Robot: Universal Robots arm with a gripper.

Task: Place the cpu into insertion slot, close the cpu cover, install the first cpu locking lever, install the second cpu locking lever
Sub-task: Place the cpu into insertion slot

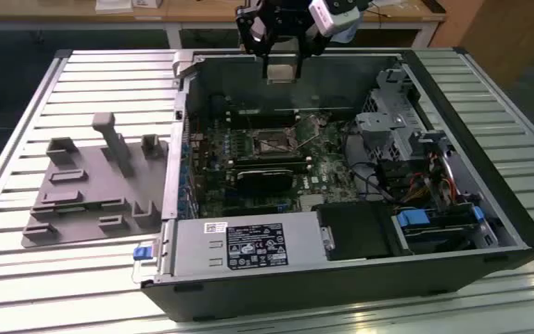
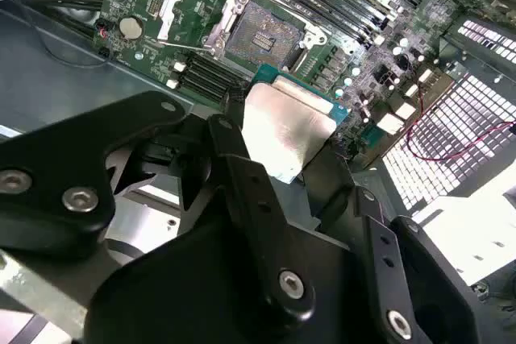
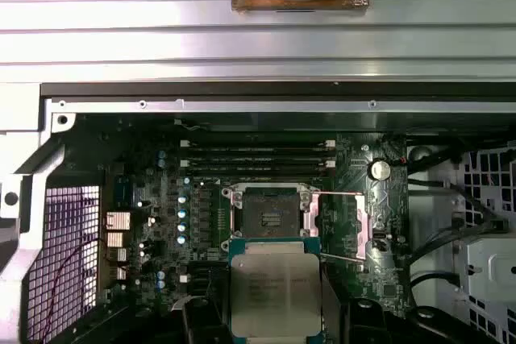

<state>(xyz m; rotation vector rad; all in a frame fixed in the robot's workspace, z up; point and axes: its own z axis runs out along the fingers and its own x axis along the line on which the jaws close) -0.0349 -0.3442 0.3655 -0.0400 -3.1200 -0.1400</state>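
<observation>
Starting with the biggest: a metal table (image 1: 91, 76) made of long slats. On top of it, a big open computer case (image 1: 248, 296), lying on its side. Just beside the case, on the exterior view's left, a grey plastic tray (image 1: 81, 202) with little blocks and posts. Inside the case, a green board (image 1: 239, 156) packed with tiny parts.

Hanging over the far edge of the case in the exterior view, the black gripper (image 1: 283, 64). Jaws closed on the cpu (image 1: 283, 72), pinching it by two side edges, with black fingers (image 2: 242, 175) on either side of it in the second wrist view. Held up in the air over the board, shiny grey face toward the wrist cameras, not yet in its place.

Down on the board, the cover (image 3: 359, 227), flipped open to one side. Right next to it, the slot (image 3: 270, 217), with its dark square middle left bare and nothing inside.

Now the cpu (image 3: 274, 296) itself, smallest of all. Probably very light, thin and stiff, with no bend in it at all. Smooth metal on top, so likely slippery under a loose pinch. Most likely easy to hurt too, with fine contacts on the hidden side, so no bumping, scraping or dropping. Best held by the thin side edges, as here, and never pressed on the flat faces. Best kept level as well, with just enough squeeze to stop any sliding.
</observation>
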